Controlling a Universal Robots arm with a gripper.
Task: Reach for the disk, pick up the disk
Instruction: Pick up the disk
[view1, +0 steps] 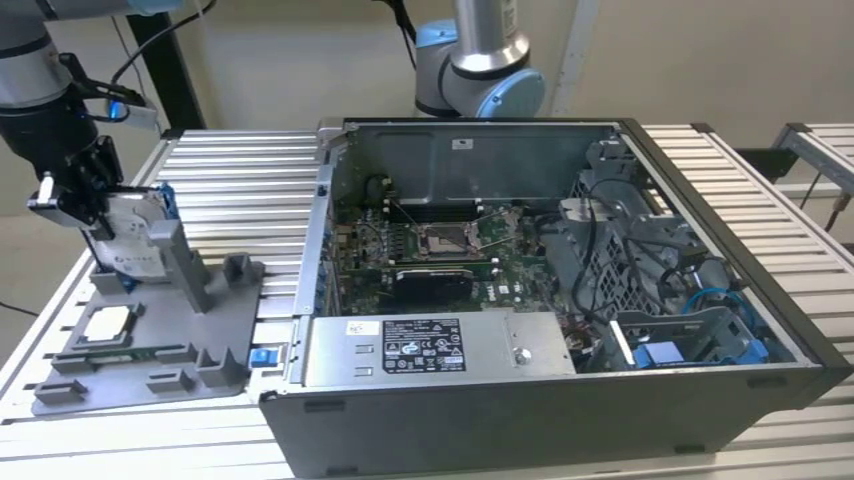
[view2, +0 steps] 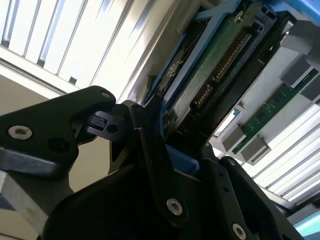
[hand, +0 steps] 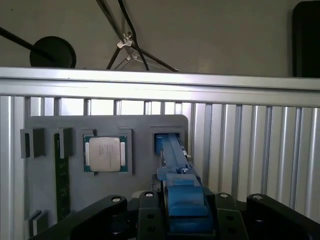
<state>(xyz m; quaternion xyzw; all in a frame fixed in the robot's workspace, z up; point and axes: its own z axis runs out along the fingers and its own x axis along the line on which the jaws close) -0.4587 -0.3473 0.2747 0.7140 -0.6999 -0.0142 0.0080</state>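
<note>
Blue-railed disk (view1: 134, 232) upright between the jaws, both tight on its edges, at the grey holder (view1: 200, 325).

One hand (view1: 96, 215) and one disk (view1: 134, 240). One grey tray (view1: 200, 335) sits on the table (view1: 240, 170), and it carries one square silver chip (view1: 107, 322) and one green memory stick (view1: 127, 352) — a single piece of each. There is one small blue clip (view1: 260, 357) at the tray's edge nearest the case. One open computer case (view1: 534, 415) holds one labelled grey power-supply box (view1: 420, 345) and one processor socket (view1: 443, 238) on its one board — nothing doubled.
</note>
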